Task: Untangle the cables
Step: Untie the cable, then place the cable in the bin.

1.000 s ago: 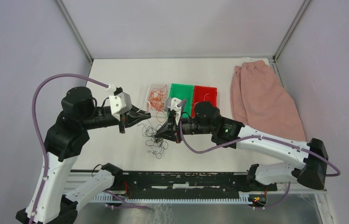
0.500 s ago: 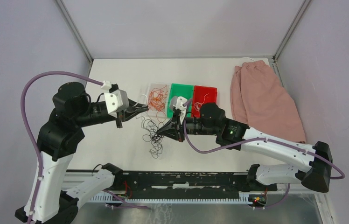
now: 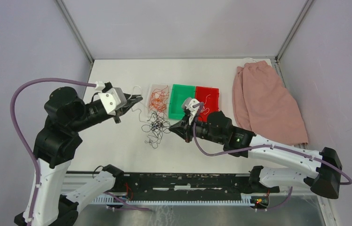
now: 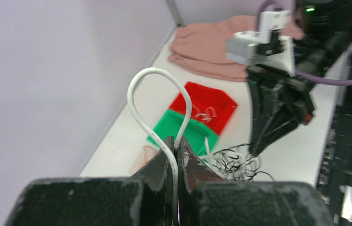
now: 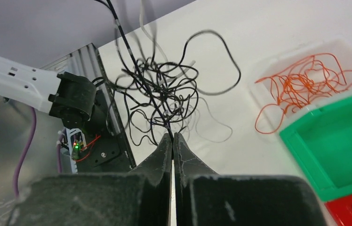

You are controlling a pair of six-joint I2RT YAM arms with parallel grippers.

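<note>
The left claw [image 3: 135, 99], clamping a white wire [image 4: 156, 69], had pulled toward the far edge of the tabletop [image 3: 113, 150] while the right claw [image 3: 176, 126], pinching black wires [image 3: 154, 128], backed rightward, probably separating them.

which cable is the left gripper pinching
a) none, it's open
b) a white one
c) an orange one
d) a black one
b: in the left wrist view the left gripper is shut on a white cable, which loops up from between its tips.
</note>
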